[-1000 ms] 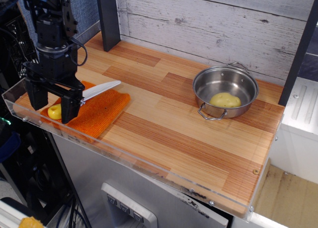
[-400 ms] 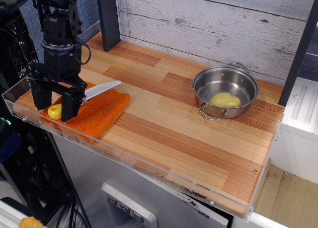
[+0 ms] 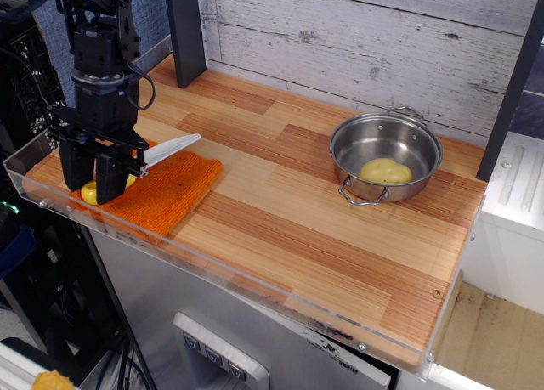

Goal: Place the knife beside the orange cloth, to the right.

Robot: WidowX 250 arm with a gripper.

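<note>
The knife lies at the table's left end, its white blade (image 3: 170,147) pointing right over the orange cloth (image 3: 166,193) and its yellow handle at the cloth's left edge. My gripper (image 3: 92,195) comes straight down on the handle, its black fingers (image 3: 109,179) drawn in against the handle's two sides. The handle shows as a yellow lump between the fingertips. The cloth lies flat by the front left edge of the table.
A steel pot (image 3: 422,144) with two handles stands at the back right, with a pale yellow potato-like piece (image 3: 384,171) inside. A dark post (image 3: 185,33) stands at the back left. A clear plastic lip (image 3: 255,292) runs along the table's front edge.
The gripper's fingers have closed in from wide open onto the knife's yellow handle. The blade tip has shifted slightly left and up.
</note>
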